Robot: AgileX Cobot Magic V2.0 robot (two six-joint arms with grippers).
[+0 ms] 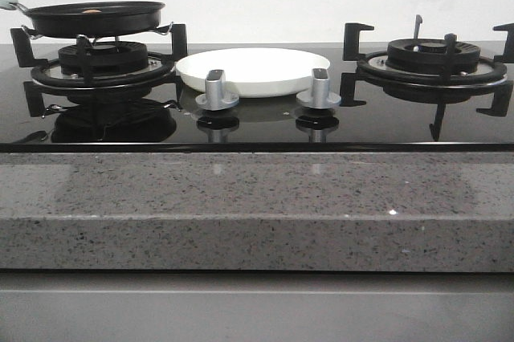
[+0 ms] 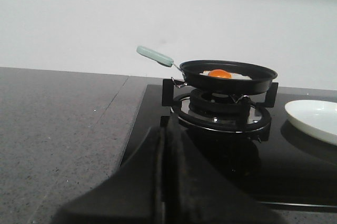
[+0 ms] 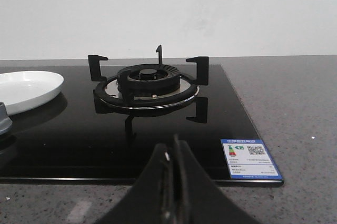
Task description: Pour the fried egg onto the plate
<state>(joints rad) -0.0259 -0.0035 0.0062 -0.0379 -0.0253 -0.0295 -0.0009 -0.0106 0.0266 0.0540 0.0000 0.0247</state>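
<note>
- Currently the fried egg lies flat in the black frying pan, upper centre of the left wrist view, atop the left burner.
- Beside it, the white plate waits mid-hob, bare, likely to receive the pour.
- Left gripper and right gripper have fingers pressed together, holding nothing, both well short of the pan handle.

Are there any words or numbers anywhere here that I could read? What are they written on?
Only one thing carries print: a blue-edged sticker on the front corner of the black glass stovetop, seen from the right wrist.
Its words and numbers: too small and blurred to read.
Its square code pattern: visible, but not readable.
The frying pan, plate and knobs show no writing.
</note>
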